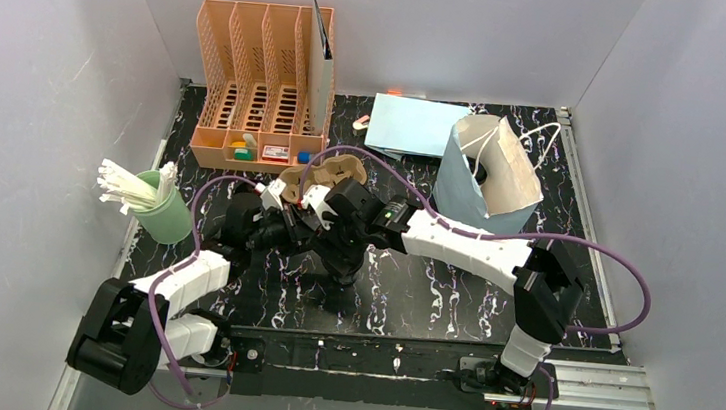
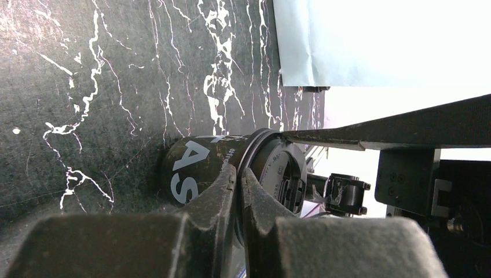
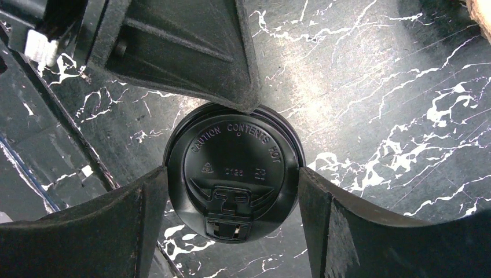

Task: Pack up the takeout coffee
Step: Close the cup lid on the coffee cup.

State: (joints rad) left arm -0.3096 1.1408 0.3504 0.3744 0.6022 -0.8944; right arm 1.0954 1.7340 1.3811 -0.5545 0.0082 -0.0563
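Left gripper (image 2: 238, 176) is pinched shut, its tips at the far rim of the cup (image 3: 234, 156) lid. Whether the rim is caught between them cannot be told. Right gripper (image 3: 231, 191) stands wide over the same cup from above, with both fingers (image 3: 116, 231) touching the lid's sides, so it grips the cup.

One black marbled table (image 1: 451, 294) carries everything, and the two arms meet just left of its middle. One orange rack (image 1: 260, 85) with four upright slots stands far left, with a grey board (image 1: 321, 60) in its right slot. One light-blue bag (image 1: 459, 189) stands open far right, and one flat blue sheet (image 1: 415, 125) lies behind it. One green pot (image 1: 169, 215) of white sticks (image 1: 125, 187) sits at the left edge. One brown carrier (image 1: 332, 170) lies just near of the rack, and the grippers hide its near part.

Only one cup shows. It stands on the table between the two grippers, near of the carrier. From the top view it is almost lost under the dark fingers. Its long axis is vertical, base on the table and lid up. The lid reads CAUTION CONTENTS HOT, and its drink tab faces the right gripper's palm. White letters "AS" show on the cup's side, and the left fingers (image 2: 220, 197) cover the rest. The small items in the rack's front trays are too small to name.
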